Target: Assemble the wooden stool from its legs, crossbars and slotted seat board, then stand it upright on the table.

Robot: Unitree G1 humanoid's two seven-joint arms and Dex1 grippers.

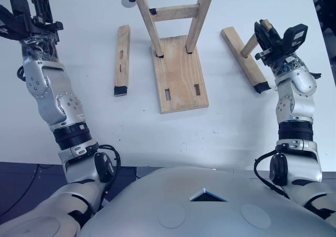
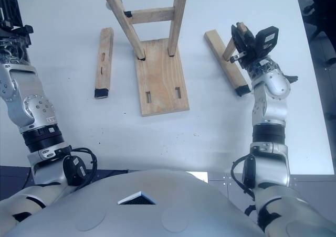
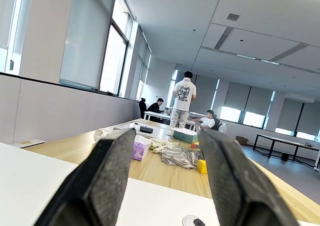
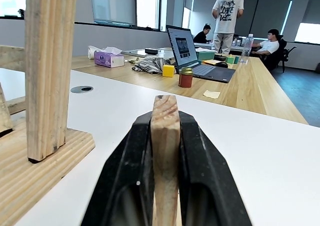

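Left eye view: the seat board (image 1: 181, 74) lies flat on the white table (image 1: 94, 127). Two legs (image 1: 148, 17) joined by a rung (image 1: 176, 12) stand in its far slots. Loose legs lie left (image 1: 122, 58) and right (image 1: 244, 58) of the board. The right gripper (image 1: 268, 38) pinches a crossbar (image 1: 250, 45). The left gripper (image 1: 29, 9) hangs far left. The forearm label (image 1: 79, 116) is too small to read.

Left wrist view: its fingers (image 3: 100, 181) are partly open.

Right wrist view: both pads (image 4: 135, 161) press on the crossbar.

One slotted seat board (image 1: 181, 77), four legs (image 1: 122, 58), two upright and two lying flat, and two crossbars (image 1: 176, 12).
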